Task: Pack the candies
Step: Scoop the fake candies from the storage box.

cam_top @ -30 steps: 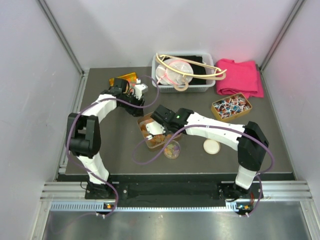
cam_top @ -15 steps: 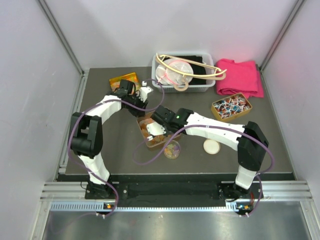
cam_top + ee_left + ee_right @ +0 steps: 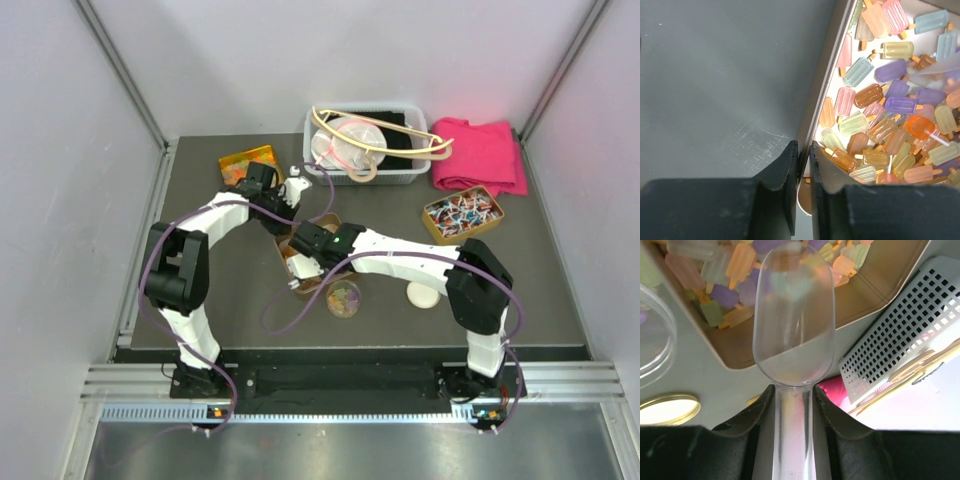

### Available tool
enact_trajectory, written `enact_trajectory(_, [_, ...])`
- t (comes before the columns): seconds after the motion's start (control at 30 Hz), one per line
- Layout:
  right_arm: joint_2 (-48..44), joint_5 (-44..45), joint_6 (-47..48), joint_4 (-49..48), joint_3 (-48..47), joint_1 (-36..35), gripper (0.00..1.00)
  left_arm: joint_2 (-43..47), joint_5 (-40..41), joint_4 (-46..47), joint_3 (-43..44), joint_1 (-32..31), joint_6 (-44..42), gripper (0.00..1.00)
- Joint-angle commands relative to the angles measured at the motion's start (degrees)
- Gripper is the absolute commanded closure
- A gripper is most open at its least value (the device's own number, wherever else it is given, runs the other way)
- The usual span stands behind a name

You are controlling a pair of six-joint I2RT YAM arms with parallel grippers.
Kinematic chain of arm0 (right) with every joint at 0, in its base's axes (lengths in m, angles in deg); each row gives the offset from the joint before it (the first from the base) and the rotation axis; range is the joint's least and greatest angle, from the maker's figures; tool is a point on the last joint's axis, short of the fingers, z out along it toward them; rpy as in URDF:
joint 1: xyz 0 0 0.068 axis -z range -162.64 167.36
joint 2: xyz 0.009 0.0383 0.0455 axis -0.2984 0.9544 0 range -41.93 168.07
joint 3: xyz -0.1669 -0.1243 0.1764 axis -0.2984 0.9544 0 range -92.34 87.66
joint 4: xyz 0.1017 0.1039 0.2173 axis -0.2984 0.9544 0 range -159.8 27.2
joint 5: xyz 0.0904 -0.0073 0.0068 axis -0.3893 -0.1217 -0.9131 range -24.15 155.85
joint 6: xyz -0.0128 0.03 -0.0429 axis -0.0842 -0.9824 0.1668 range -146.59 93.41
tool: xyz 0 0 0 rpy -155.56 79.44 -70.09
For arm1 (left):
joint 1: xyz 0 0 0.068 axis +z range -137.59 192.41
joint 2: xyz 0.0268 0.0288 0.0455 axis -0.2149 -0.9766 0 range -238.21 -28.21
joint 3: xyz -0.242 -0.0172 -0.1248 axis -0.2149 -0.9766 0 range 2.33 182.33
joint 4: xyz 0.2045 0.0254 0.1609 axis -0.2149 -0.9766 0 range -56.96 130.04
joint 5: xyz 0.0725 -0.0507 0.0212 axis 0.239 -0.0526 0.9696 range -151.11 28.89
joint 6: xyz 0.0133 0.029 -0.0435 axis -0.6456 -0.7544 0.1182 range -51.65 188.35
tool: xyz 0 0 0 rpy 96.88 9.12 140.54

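Observation:
The candies (image 3: 883,116) are small translucent ice-lolly shapes in orange, yellow, pink and purple, heaped in an open brown tin (image 3: 828,82). My left gripper (image 3: 803,151) is shut on the tin's side wall, one finger outside and one among the candies. My right gripper (image 3: 793,389) is shut on the handle of a clear plastic scoop (image 3: 793,315), whose empty bowl hangs over the candies (image 3: 715,287) in the tin (image 3: 875,290). In the top view both grippers, left (image 3: 287,222) and right (image 3: 300,265), meet at the tin (image 3: 326,219) and hide most of it.
A small clear jar (image 3: 344,297) with a few candies stands just in front of the tin, its lid (image 3: 423,294) to the right. A tin of wrapped sweets (image 3: 462,215), a pink cloth (image 3: 482,155), a white basket (image 3: 365,145) and an open orange tin lie farther back.
My left gripper moved right and towards the near side, to the tin, and closed on its wall. My right arm drew the scoop slightly left over the tin.

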Motion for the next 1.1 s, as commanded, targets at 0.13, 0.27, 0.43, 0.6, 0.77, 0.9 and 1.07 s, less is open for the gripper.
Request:
enact_trajectory(0.13, [4.25, -0.56, -1.44, 0.01, -5.14, -0.73, 1.0, 0.53, 3.14, 2.52, -0.46, -1.35, 4.73, 0.98])
enact_trajectory(0.27, [5.65, -2.76, -1.53, -1.21, -4.8, -0.73, 1.0, 0.88, 3.49, 2.52, -0.55, -1.44, 5.0, 1.0])
enact_trajectory(0.43, [6.01, -5.57, 0.39, -3.59, -1.38, -0.64, 1.0, 1.15, 3.41, 2.61, -0.72, -1.52, 5.26, 1.0])
enact_trajectory(0.6, [7.76, -7.41, 1.28, -4.74, -0.05, -0.55, 1.0, 1.41, 3.23, 2.87, -0.9, -1.52, 5.61, 1.0])
enact_trajectory(0.77, [8.47, -10.14, 2.95, -6.49, 1.53, -0.55, 1.0, 1.59, 2.88, 2.87, -0.81, -1.52, 5.88, 1.0])
enact_trajectory(0.9, [8.99, -11.46, 4.88, -8.25, 2.94, -0.55, 1.0, 1.41, 2.97, 2.87, -0.64, -1.52, 5.87, 1.0])
enact_trajectory(1.07, [11.62, -11.64, 4.1, -7.64, -0.48, -0.46, 1.0, 1.41, 2.71, 2.7, -0.37, -1.52, 6.05, 1.0])
